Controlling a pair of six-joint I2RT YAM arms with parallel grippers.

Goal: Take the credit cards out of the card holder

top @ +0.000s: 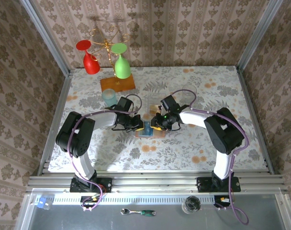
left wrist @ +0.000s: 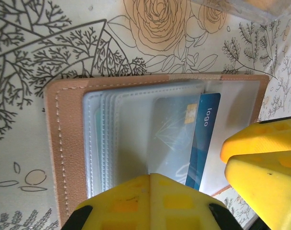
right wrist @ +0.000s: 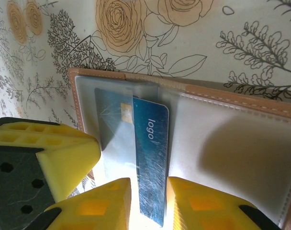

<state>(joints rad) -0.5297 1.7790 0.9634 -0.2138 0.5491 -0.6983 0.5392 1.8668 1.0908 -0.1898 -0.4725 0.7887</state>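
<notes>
**Top external view.** You are working both arms over the card holder (top: 148, 132), which is lying open mid-table. The left gripper (top: 138, 126) and right gripper (top: 158, 126) are meeting just beside each other above it. Risk: with the fingers this close together, any sideways correction is likely to knock one gripper into the other. A clear tumbler (top: 108, 97) is standing well apart, near the glass rack base (top: 117, 84); I cannot tell its contents.

**Left wrist view.** The left gripper (left wrist: 150, 184) is closed with nothing between its fingers and appears to be pressing down on the near edge of the card holder (left wrist: 64, 143). The holder is carrying a stack of clear sleeves; one is holding a blue credit card (left wrist: 204, 139), and I cannot tell what the others are holding. Risk: if this press is slipping, the whole holder will be dragging along with the card.

**Right wrist view.** The right gripper (right wrist: 149, 196) is part open around the blue credit card (right wrist: 151, 153) at its near end. The card is lying partly out of its sleeve, with the chip end under the plastic. Risk: you have a short length of a slick card between the fingers, so a skewed pull could be jamming it in the sleeve mouth or slipping it out of the fingers.
</notes>
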